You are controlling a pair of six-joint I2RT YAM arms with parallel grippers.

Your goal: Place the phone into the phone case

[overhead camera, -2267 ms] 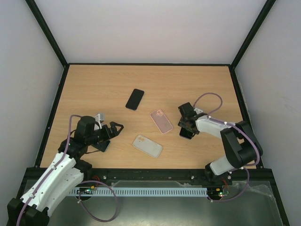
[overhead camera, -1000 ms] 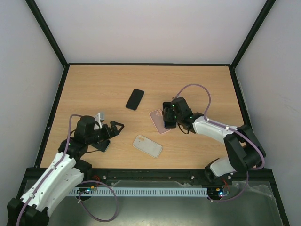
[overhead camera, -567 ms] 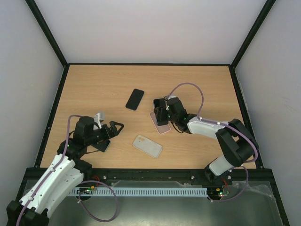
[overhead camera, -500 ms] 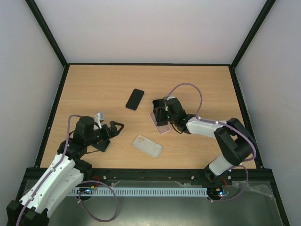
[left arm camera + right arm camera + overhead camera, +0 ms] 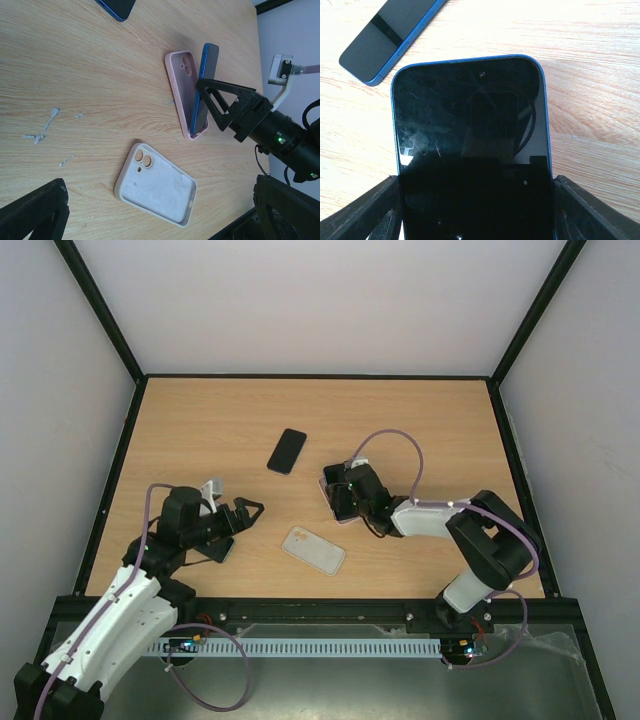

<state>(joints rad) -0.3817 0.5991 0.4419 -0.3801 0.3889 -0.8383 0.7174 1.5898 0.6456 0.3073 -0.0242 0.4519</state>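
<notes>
We see our right gripper (image 5: 475, 215) clamped on the phone (image 5: 470, 115), tilted just over the pink case (image 5: 179, 92), long axes nearly parallel; our left gripper (image 5: 240, 525) hangs wide open, well apart.

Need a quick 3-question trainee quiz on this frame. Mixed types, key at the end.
1. True or false: the left gripper is open and holds nothing.
2. The right gripper holds the phone at which case? A) pink case B) white case C) neither
3. Short answer: does the phone lie flat in its case yet?

Key
1. True.
2. A.
3. No. It is tilted up on one long edge, with the lower edge at the pink case.
</notes>
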